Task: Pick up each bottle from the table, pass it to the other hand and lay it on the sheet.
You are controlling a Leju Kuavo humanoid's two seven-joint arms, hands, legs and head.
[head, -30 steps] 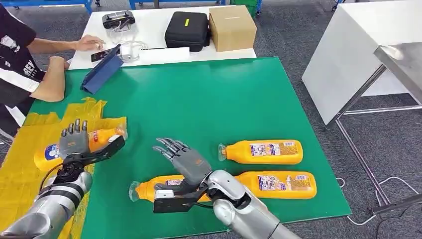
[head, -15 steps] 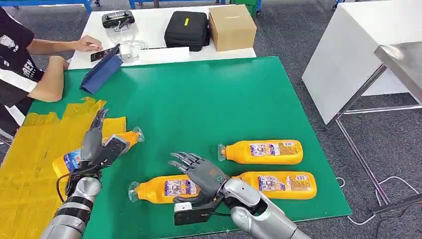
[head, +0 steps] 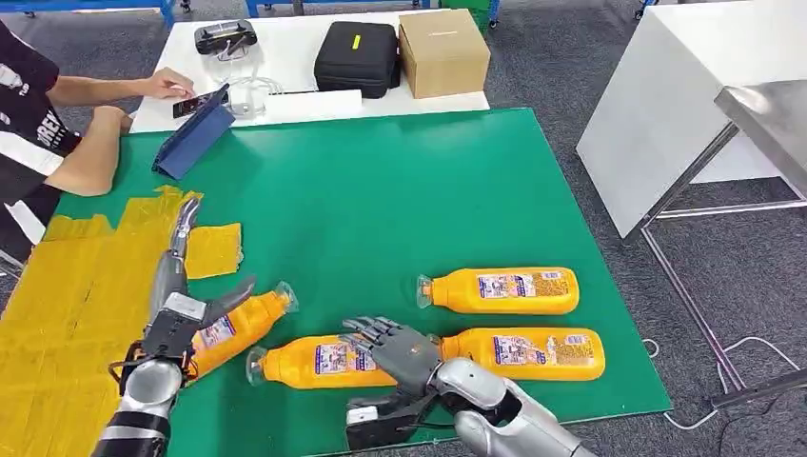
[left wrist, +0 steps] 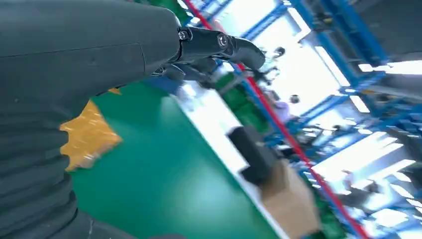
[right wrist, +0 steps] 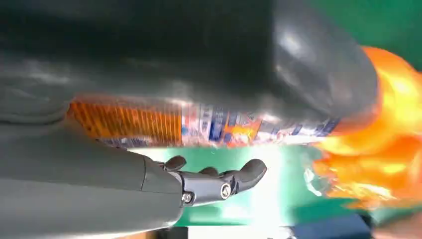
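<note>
- Head view sets the right hand (head: 392, 345) over the near edge of the green table (head: 381, 190), fingers spread and holding nothing, lying over the gap between two orange plastic bottles lying on their sides; the near-left orange bottle (head: 319, 362) sits just to that hand's left, clear cap toward the yellow sheet (head: 67, 305), its long axis running along the near edge; the right hand is plainly the nearer one to it.
- Near-right orange bottle (head: 528, 353) lies on the hand's other side, same axis, its cap end hidden by the hand; a third, far orange bottle (head: 500, 290) lies parallel just beyond, cap toward the left.
- Left hand (head: 176, 305) rests against a tilted orange bottle (head: 233, 328) at the sheet's edge, fingers straight and thumb out; whether it grips the bottle I cannot tell; the bottle lies mostly on green cloth, cap pointing forward and right, past the near-left bottle, close to it but apart.
- Judgement: the coming move turns on the right hand closing across the near-left bottle's short axis, from above.
- Right wrist view shows a bottle label (right wrist: 199, 127) close under the palm, orange with blue and white print, too blurred to read; labels in the head view are too small to read.
- Person at the far left corner has a dark shirt (head: 24, 124) with white lettering, only partly legible; a brown cardboard box (head: 442, 52) and a black zipped case (head: 357, 57) stand on the white table beyond.
</note>
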